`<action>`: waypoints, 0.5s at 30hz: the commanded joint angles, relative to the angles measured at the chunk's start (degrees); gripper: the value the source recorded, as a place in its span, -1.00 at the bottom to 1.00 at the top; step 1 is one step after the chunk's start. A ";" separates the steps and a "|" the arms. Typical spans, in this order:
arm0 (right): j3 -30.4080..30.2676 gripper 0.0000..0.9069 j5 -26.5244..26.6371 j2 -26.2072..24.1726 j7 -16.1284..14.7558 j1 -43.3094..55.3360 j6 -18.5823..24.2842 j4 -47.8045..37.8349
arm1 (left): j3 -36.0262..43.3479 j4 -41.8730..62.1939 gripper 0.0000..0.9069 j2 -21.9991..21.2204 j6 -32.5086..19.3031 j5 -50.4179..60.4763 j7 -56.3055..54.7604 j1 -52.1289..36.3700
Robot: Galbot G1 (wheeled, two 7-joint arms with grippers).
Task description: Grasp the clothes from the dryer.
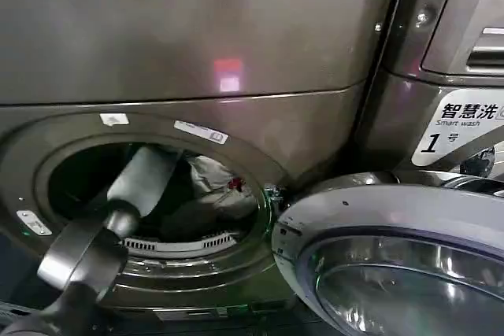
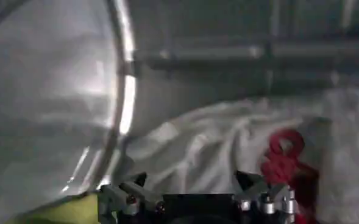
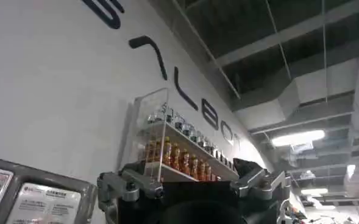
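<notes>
Bronze-grey sheet metal, front-loading: the dryer [image 1: 197, 45] occupies the head view from 9 to 1 o'clock, round port at 8 o'clock, its door [image 1: 394, 257] swung open toward 4 o'clock. The left arm [image 1: 134, 194] enters from 7 o'clock and reaches through the port into the drum. Inside, at the port's 3 o'clock side, lie the clothes [image 1: 209, 186]: pale fabric with a small red mark. A second machine [image 1: 457, 108], labelled "Smart wash" and numbered 1, stands at 2 o'clock.

Left wrist view: the left gripper [image 2: 197, 195] sits at 6 o'clock, fingers spread wide with nothing between them. White crumpled cloth with red marks [image 2: 283, 158] lies directly ahead, close, heaped from the centre toward 3 o'clock; the folds run roughly lengthwise with the fingers. A yellow-green scrap [image 2: 63, 212] shows at 7 o'clock. The steel drum wall [image 2: 45, 97] curves from 9 to 11 o'clock.

Right wrist view: the right gripper [image 3: 191, 185] at 6 o'clock, fingers apart and empty, points upward at a white wall [image 3: 57, 79] with dark lettering, a clear shelf of bottles [image 3: 179, 152] and open ceiling ducts [image 3: 289, 103]; parked, well away from the drum.

Judgement: the left arm is plainly the nearer; a short advance forward and down should bring the white garment between its fingers. Room inside the drum is tight on the wall side.
</notes>
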 commanded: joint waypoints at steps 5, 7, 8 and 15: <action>-0.93 1.00 -0.20 0.77 -0.14 0.49 0.16 0.34 | 10.25 3.82 1.00 -1.76 -0.60 15.37 2.91 -1.23; -1.26 1.00 -0.34 0.87 -0.23 0.69 0.23 0.19 | 11.69 4.30 1.00 -2.00 -0.64 16.02 2.94 -1.40; -1.51 1.00 -0.53 0.90 -0.29 0.81 0.29 0.18 | 11.88 4.80 1.00 -2.24 -0.72 16.00 2.94 -1.56; -3.68 1.00 -1.58 0.92 -0.44 1.87 0.72 0.94 | 14.06 7.13 1.00 -3.12 -1.40 15.78 2.52 -0.89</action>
